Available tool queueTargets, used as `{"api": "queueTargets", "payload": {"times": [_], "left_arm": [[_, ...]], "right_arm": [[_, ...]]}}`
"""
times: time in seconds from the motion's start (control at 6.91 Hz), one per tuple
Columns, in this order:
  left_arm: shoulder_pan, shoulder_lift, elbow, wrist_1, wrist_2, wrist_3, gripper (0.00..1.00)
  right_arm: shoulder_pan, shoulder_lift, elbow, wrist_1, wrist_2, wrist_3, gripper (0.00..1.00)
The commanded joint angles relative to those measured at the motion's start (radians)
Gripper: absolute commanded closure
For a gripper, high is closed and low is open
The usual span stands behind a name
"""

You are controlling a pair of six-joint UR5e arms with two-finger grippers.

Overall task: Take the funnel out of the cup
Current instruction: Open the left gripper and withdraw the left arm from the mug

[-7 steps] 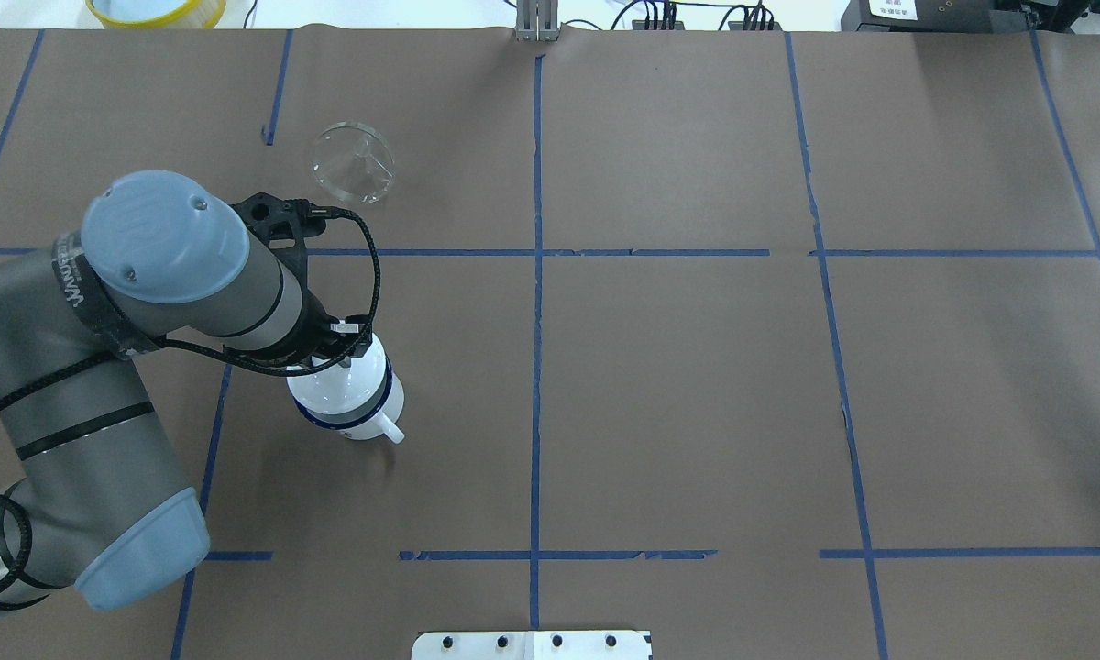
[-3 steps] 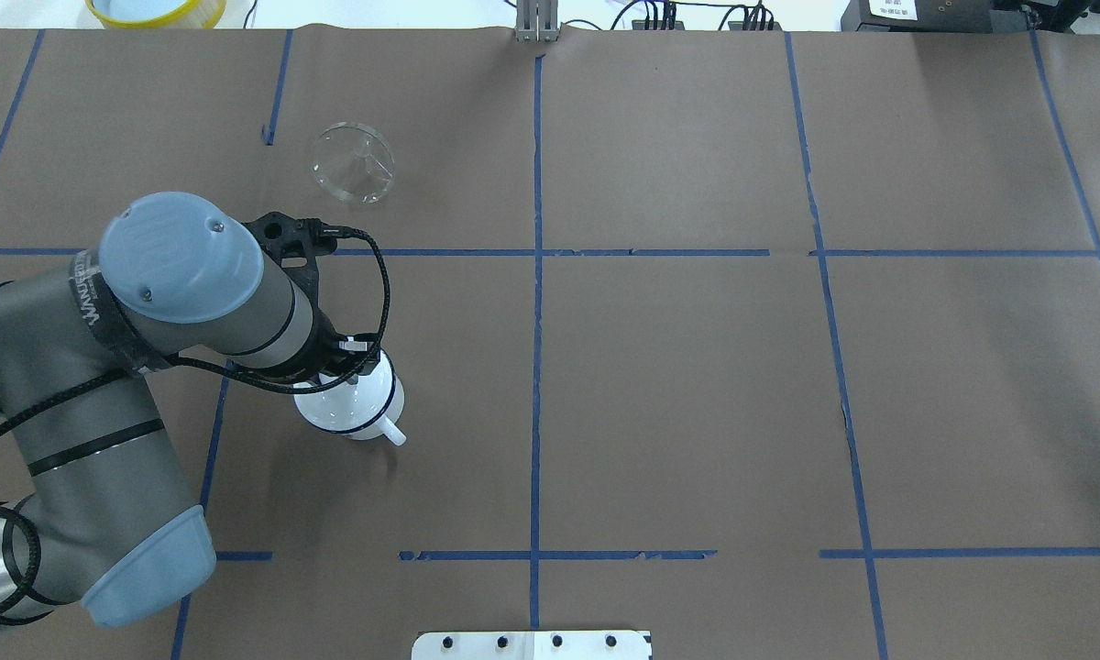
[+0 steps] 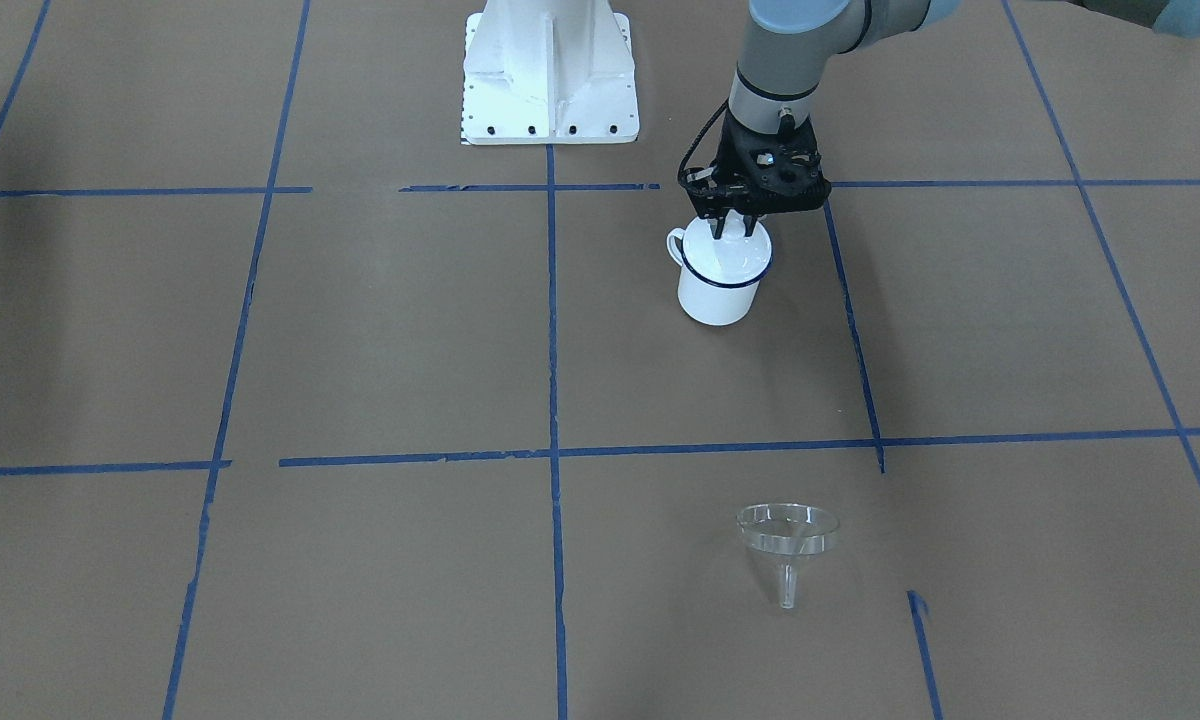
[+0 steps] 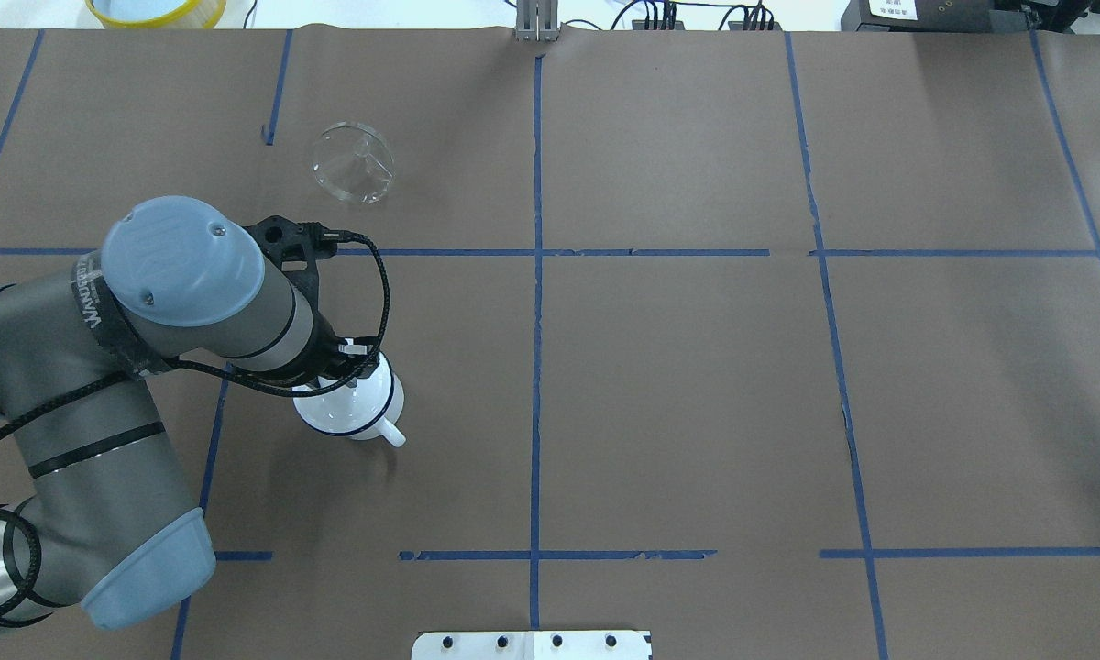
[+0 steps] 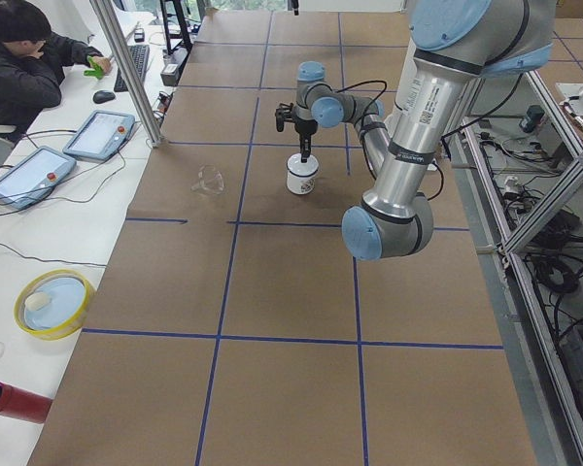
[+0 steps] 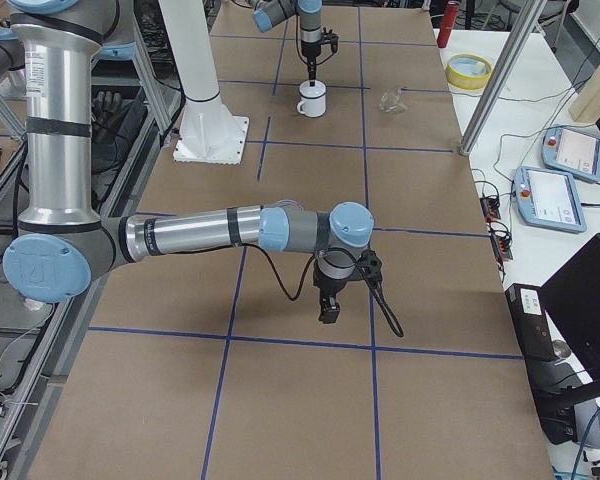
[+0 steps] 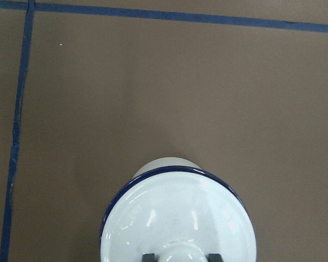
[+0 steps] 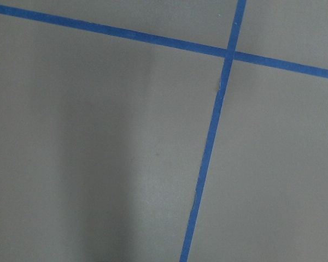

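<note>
The clear funnel (image 3: 788, 535) stands by itself on the table, far from the cup; it also shows in the overhead view (image 4: 353, 163). The cup (image 3: 718, 298) is a white mug with a dark blue rim, upright, handle toward the robot. A white knobbed lid (image 7: 177, 218) with a blue edge rests over its mouth. My left gripper (image 3: 738, 230) is straight above the cup, shut on the lid's knob (image 7: 180, 252). My right gripper (image 6: 327, 310) hangs low over bare table far from both; I cannot tell if it is open or shut.
Brown paper with blue tape lines covers the table (image 4: 678, 385). The robot's white base plate (image 3: 550, 75) stands near the cup. A yellow-rimmed dish (image 4: 156, 9) lies beyond the table's far left edge. An operator (image 5: 19, 68) sits at the side desk.
My left arm has shifted slightly toward the robot and lowered, bringing the lid down onto the cup. The funnel has not moved.
</note>
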Motion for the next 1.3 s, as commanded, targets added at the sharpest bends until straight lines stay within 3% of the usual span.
{"api": "queueTargets", "payload": {"times": [0.0,0.14,0.58,0.72,0.87,1.16], "left_arm": [[0.0,0.001,0.003,0.0,0.001,0.002,0.41],[-0.001,0.001,0.003,-0.002,0.001,0.002,0.01],[-0.015,0.005,-0.018,-0.002,0.001,0.03,0.0],[-0.041,0.034,-0.034,-0.005,-0.022,0.133,0.0],[-0.154,0.101,-0.037,-0.073,-0.105,0.282,0.0],[-0.388,0.335,-0.048,-0.301,-0.234,0.526,0.0]], "right_arm": [[0.0,0.0,-0.001,0.0,0.0,0.0,0.0],[0.0,0.0,-0.001,0.0,0.0,0.0,0.0],[0.0,0.0,0.001,0.0,0.0,0.0,0.0],[0.0,0.0,0.001,0.0,0.0,0.0,0.0],[0.0,0.0,-0.001,0.0,0.0,0.0,0.0],[0.0,0.0,-0.001,0.0,0.0,0.0,0.0]]}}
